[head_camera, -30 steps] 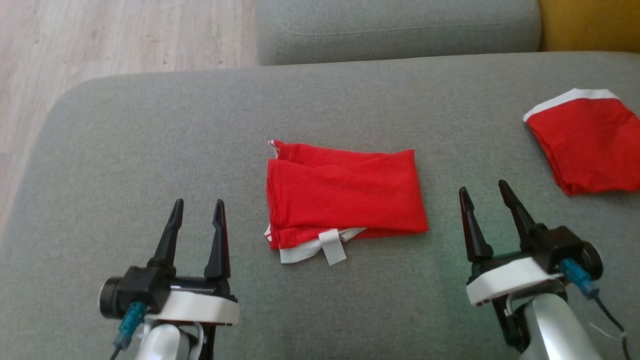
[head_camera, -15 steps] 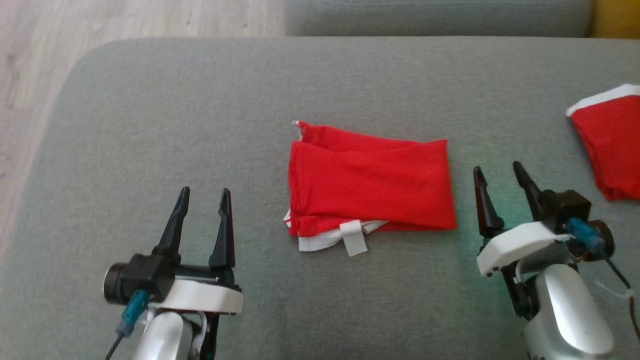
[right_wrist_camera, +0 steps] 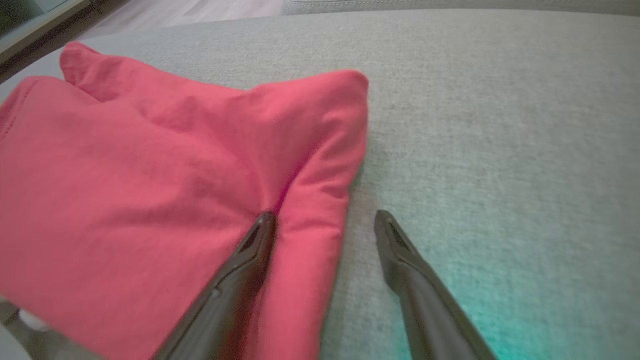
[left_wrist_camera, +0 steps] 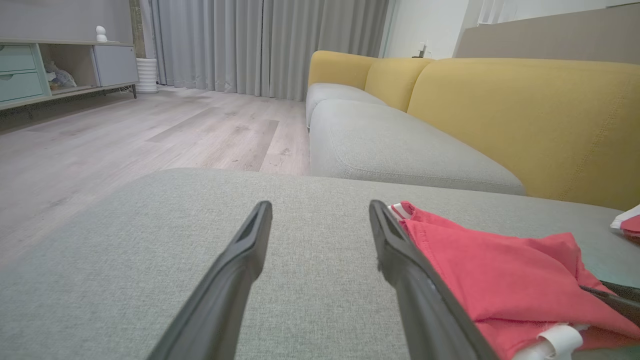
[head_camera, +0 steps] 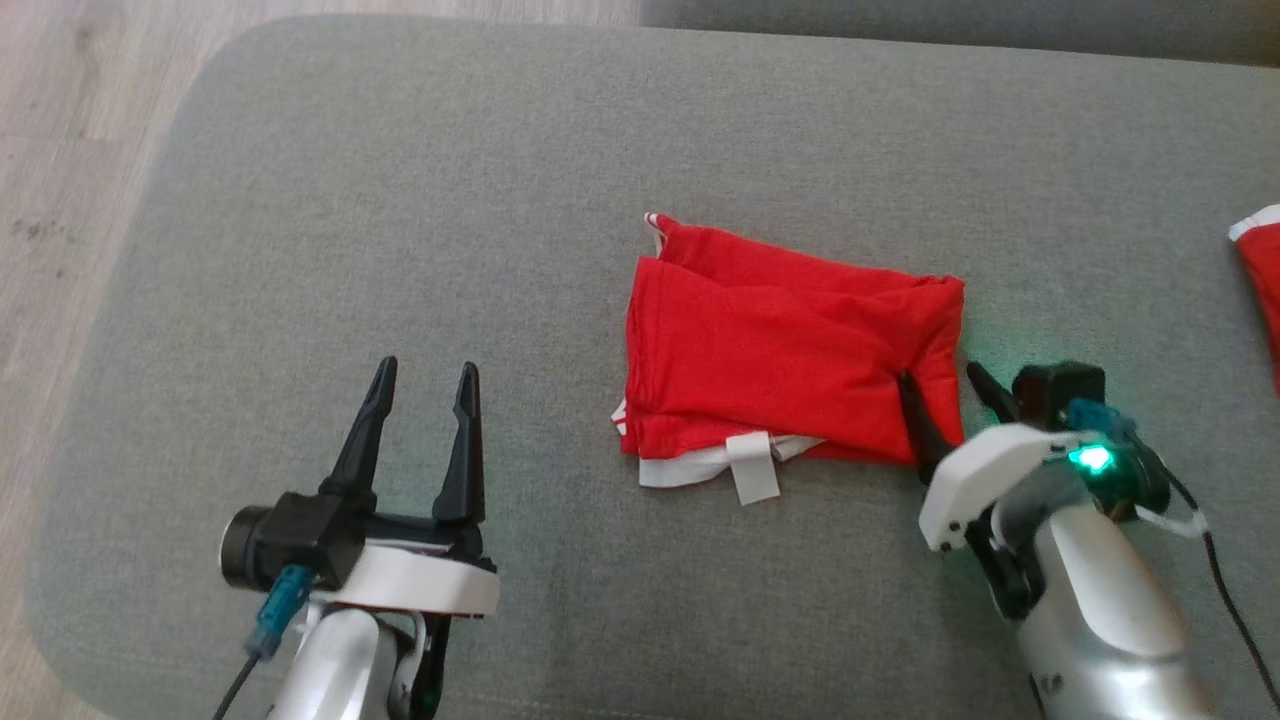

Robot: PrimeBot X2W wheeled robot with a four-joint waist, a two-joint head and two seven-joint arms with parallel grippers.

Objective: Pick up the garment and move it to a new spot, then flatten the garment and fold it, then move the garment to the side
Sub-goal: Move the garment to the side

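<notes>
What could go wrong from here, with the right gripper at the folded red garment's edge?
1. The right gripper straddles the right edge of the garment, one finger on the cloth, one on the cushion; closing may catch only the top layers, and the fold could open.
2. The left gripper is open and apart from the cloth, so a one-sided lift may let it droop.

Left gripper: two long black tapered fingers, white collar, silver forearm, teal plug.
Right gripper: same build, green light glowing.
</notes>
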